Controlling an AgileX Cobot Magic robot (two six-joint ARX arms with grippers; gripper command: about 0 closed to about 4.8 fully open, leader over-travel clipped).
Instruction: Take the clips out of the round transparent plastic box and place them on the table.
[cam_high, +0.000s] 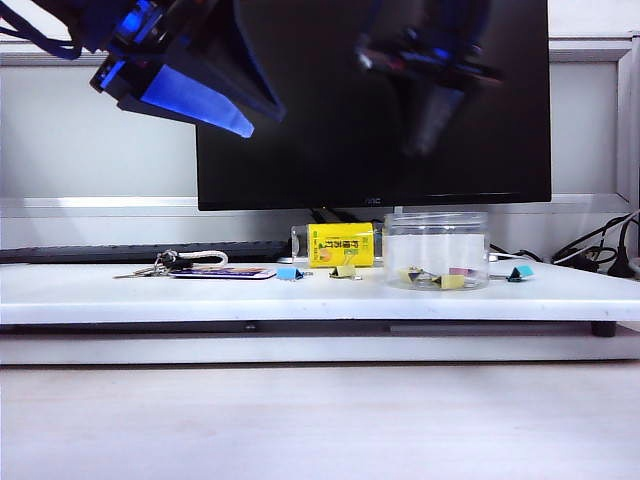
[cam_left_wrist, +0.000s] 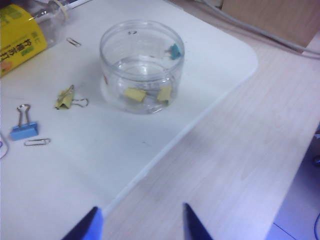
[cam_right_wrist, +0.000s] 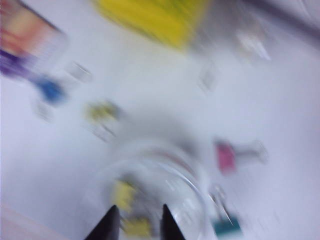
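Both claws up high w/ tips apart, left gripper (cam_left_wrist: 139, 222) off to the left, right gripper (cam_right_wrist: 136, 222) above the round transparent plastic box (cam_high: 436, 250), clips (cam_left_wrist: 135, 94) inside, near the table (cam_high: 200, 295) back edge

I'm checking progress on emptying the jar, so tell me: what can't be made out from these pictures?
- Clip count inside the round clear plastic jar: the exterior view sees them through the wall, overlapping; the left wrist view shows two pale-yellow binder clips for certain.
- Right wrist view: motion blur smears everything beyond the right hand.
- Both hands in the exterior view: right one blurred, both partly cut off by the top edge.
- Fine print on the bottle's yellow label: too small.
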